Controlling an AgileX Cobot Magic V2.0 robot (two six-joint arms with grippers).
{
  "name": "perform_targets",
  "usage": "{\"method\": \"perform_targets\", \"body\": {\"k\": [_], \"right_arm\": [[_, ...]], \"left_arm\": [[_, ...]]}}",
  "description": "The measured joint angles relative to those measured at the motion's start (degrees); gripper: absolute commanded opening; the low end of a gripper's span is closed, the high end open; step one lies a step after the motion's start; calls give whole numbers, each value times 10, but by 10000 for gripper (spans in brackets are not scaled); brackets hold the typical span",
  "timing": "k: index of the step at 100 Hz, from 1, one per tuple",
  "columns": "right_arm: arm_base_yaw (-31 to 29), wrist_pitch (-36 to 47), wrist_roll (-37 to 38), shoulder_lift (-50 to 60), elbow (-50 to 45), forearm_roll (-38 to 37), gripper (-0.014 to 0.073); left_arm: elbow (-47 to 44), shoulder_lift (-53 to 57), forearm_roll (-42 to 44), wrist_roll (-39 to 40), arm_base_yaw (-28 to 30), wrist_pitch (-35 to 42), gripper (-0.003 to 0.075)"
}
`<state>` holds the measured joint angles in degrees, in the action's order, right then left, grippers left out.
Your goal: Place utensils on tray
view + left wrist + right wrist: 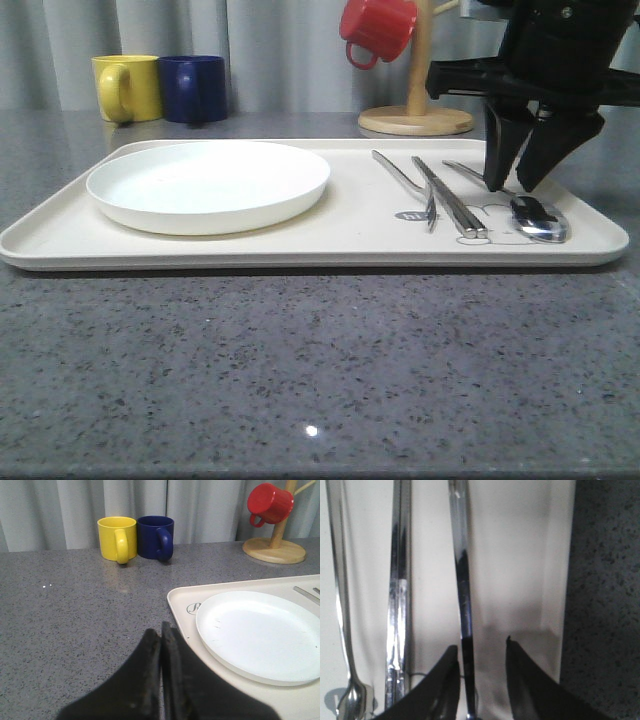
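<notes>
Right fingers (pixel 512 185) are hanging spread apart just over the spoon (pixel 538 220) handle, gripping nothing; in the right wrist view the handle is running between the two tips. Left fingers (pixel 161 632) are pressed together with nothing between them, sitting over the grey table (pixel 300 370) beside the tray's near-left corner. Fork (pixel 408 184), chopsticks (pixel 450 197) and spoon are lying side by side on the right part of the cream tray (pixel 60 235). White plate (pixel 208 184) is sitting on the tray's left half. Yellow mug (pixel 127 87) and blue mug (pixel 194 88) are standing behind; red mug (pixel 378 29) is hanging on the wooden stand (pixel 417 118).
</notes>
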<state>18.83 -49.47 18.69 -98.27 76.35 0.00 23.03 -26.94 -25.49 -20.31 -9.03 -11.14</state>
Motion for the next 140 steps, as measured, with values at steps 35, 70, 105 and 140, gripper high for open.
{"method": "perform_targets", "body": {"k": [35,70,105,140], "right_arm": [[-2,4,0,14,0,-11,304],[-41,6,-40,142,-24,-50,302],[-46,79,-44,385,-209,-95,298],[-46,116,-44,626,-385,-99,154]], "left_arm": [[0,0,0,0,0,0,-19],[0,0,0,0,0,0,-19],[0,0,0,0,0,0,-19],[0,0,0,0,0,0,-19]]}}
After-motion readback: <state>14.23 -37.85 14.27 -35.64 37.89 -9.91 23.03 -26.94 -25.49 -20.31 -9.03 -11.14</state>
